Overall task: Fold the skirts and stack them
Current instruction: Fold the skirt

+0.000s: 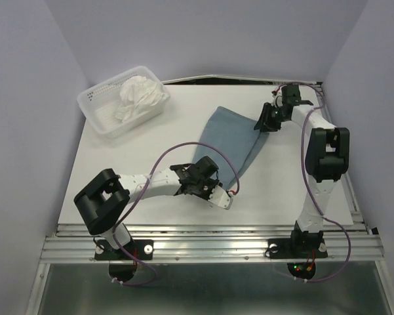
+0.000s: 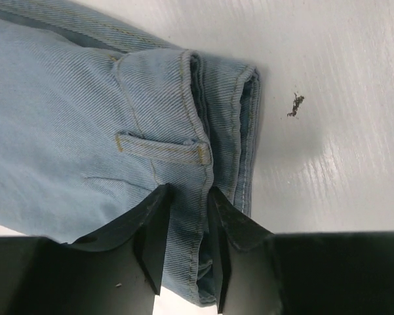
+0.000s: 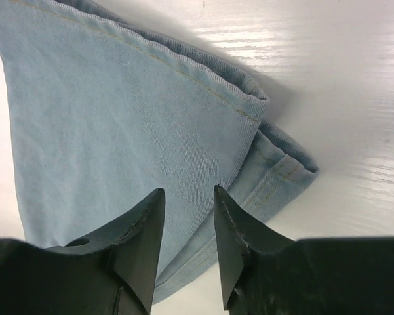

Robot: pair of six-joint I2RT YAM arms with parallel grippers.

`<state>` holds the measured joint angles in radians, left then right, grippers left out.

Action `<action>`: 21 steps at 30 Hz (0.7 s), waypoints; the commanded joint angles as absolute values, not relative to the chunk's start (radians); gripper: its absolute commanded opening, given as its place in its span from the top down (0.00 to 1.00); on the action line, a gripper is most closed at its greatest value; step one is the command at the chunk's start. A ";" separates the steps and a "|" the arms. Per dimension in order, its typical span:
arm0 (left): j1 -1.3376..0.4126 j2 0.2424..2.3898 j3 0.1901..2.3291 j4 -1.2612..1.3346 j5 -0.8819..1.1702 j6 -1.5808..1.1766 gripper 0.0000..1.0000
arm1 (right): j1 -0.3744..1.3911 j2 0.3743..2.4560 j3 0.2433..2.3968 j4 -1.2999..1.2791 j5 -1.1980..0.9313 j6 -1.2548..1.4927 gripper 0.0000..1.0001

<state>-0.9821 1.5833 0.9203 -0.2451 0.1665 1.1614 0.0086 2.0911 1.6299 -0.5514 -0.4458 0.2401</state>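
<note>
Two skirts, one basket, two grippers, listed from the left across the white table [image 1: 151, 147].

1. Mesh basket [image 1: 95, 100], white plastic, far left corner of the table. It holds the white skirt [image 1: 141, 95], crumpled in a loose heap towards the basket's right end, unfolded.

2. Left gripper [image 1: 206, 172], low over the near end of the blue-grey skirt [image 1: 226, 134], arm reaching in from the left. In the left wrist view its fingertips [image 2: 189, 191] stand a little apart, one on each side of the doubled waistband edge. Cloth fills the gap between them. The jaws are only straddling that cloth, not yet pinching it.

3. Blue-grey skirt [image 2: 85, 131], denim-like weave, lying flat at mid-table, doubled over on itself. It is narrow at the near end and flares towards the far right. One belt loop [image 2: 160, 147] with tan stitching shows near the waistband. A dark speck [image 2: 295, 104] sits on the bare table just beside that end.

4. Right gripper [image 1: 262, 123], at the skirt's far right corner. The right wrist view shows it [image 3: 189, 191] released, jaws parted over the layered hem [image 3: 118, 118], the cloth lying flat and unbunched between them.
</note>
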 commanded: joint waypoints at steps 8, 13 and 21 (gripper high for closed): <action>-0.988 1.585 0.897 -0.233 0.146 1.213 0.80 | 0.003 2.154 1.654 -0.577 -0.371 0.192 0.73; -0.988 1.580 0.893 -0.229 0.158 1.186 0.95 | 0.003 2.163 1.666 -0.569 -0.348 0.183 0.74; -0.988 1.560 0.879 -0.219 0.172 1.175 1.00 | 0.003 2.115 1.626 -0.561 -0.270 0.144 0.77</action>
